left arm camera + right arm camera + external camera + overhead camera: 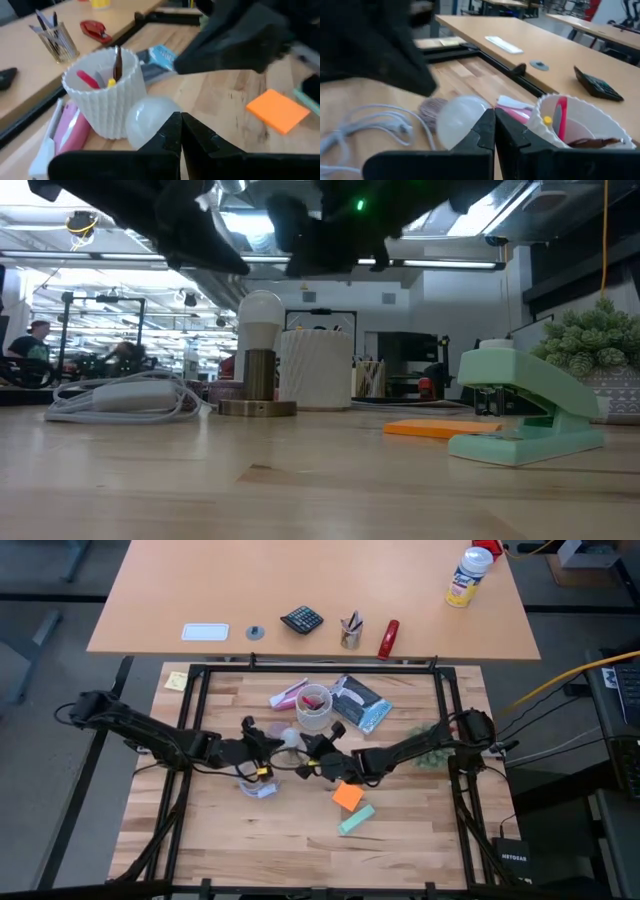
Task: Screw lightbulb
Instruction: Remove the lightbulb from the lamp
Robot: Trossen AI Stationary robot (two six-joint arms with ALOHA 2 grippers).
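Observation:
The white lightbulb (260, 313) stands upright with its narrow end in a brass socket (258, 380), whose round foot rests on the wooden table (300, 490). In the high view the lightbulb (291, 740) sits mid-table between my two grippers. My left gripper (181, 125) is shut, its tips just in front of the lightbulb (150, 120). My right gripper (495, 122) is also shut, facing the lightbulb (460, 120) from the other side. In the low view both dark hands hang above the bulb's top with a gap, touching nothing.
A ribbed white cup (313, 708) holding pens stands just behind the bulb. A looped white cord (258, 785) lies on the near left. Orange sticky notes (348, 796) and a mint stapler (356, 819) lie on the near right. A blue packet (360, 702) and a small plant (430, 745) are farther right.

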